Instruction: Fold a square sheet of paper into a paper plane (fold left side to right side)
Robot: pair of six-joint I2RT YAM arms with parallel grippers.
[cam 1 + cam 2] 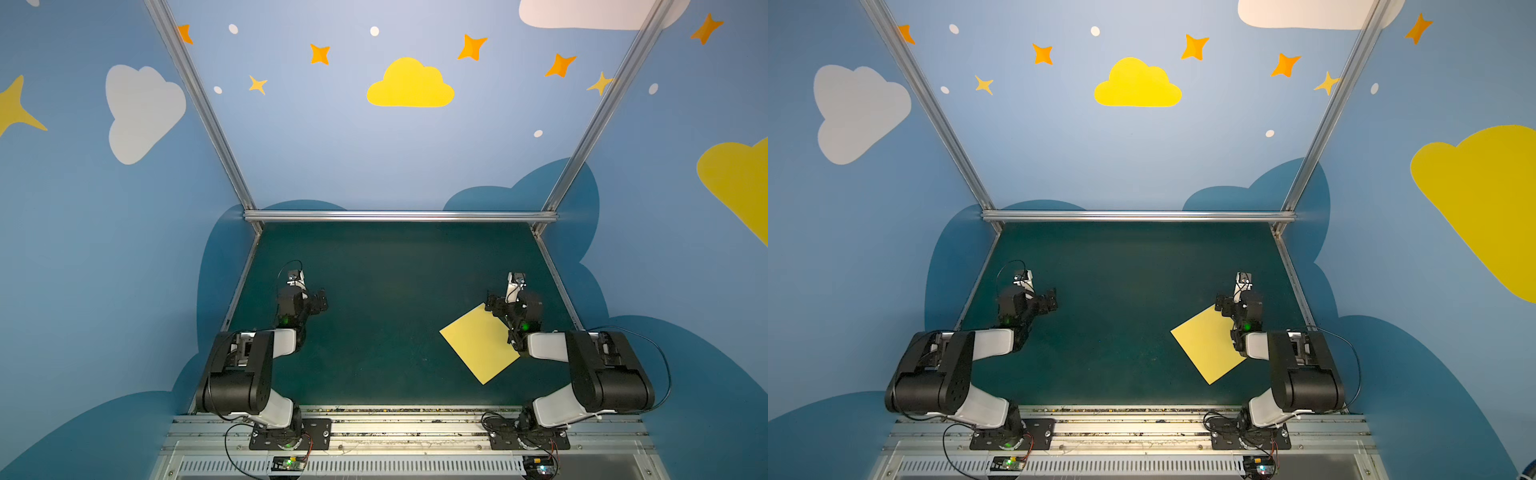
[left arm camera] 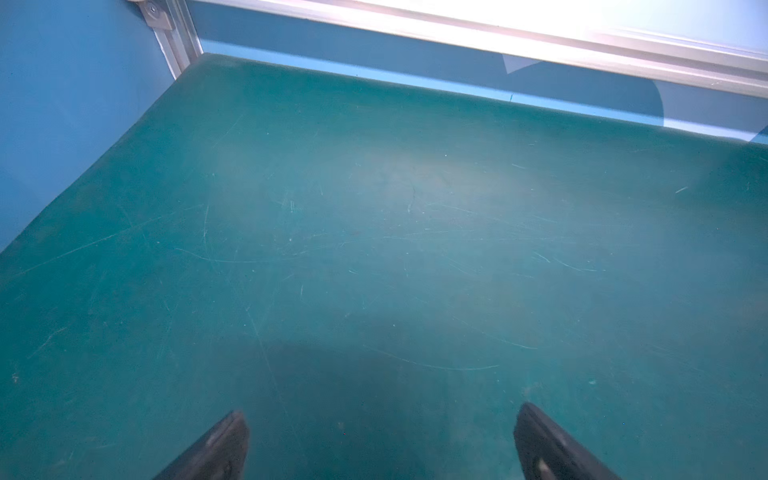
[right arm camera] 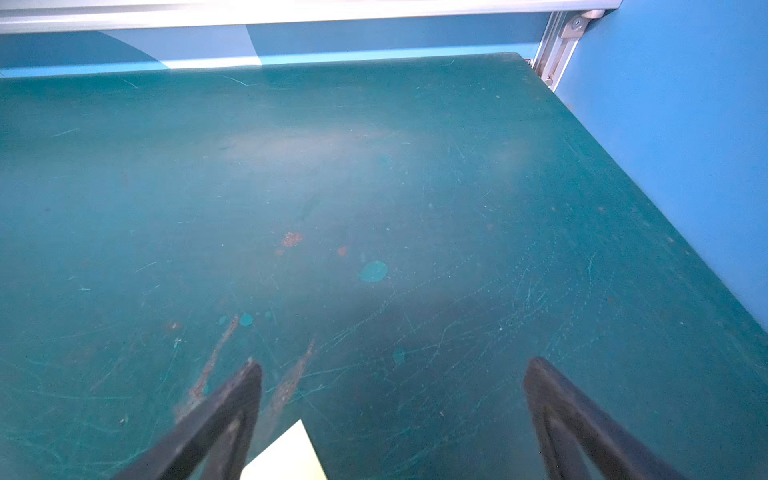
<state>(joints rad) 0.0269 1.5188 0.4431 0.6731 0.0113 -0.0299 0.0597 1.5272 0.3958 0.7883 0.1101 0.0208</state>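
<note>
Both grippers stand with their jaws wide apart and nothing between them. Left gripper (image 2: 382, 411): its two dark fingers (image 2: 224, 444) are spread over scratched green mat (image 2: 374, 249), at the left side of the work surface and well apart from the paper. Right gripper (image 3: 395, 362): its fingers (image 3: 232, 415) are equally spread, over a part of the mat marked by small reddish and pale stains (image 3: 293, 240); the fingertips do not touch the mat.

Paper (image 1: 478, 345): a pale yellow square, flat and unfolded, lying on the right half of the mat toward the near edge, as seen in both top views (image 1: 1208, 347). It is turned so that it sits like a diamond, one corner pointing to the far side. Its right-hand corner is hidden beneath the right arm (image 1: 544, 347). In the right wrist view the far corner of the paper (image 3: 286, 457) shows between the spread fingers, close beside one of them; finger and paper do not touch.

Behind the mat, an aluminium rail (image 1: 399, 216) runs along the foot of the blue back wall.
</note>
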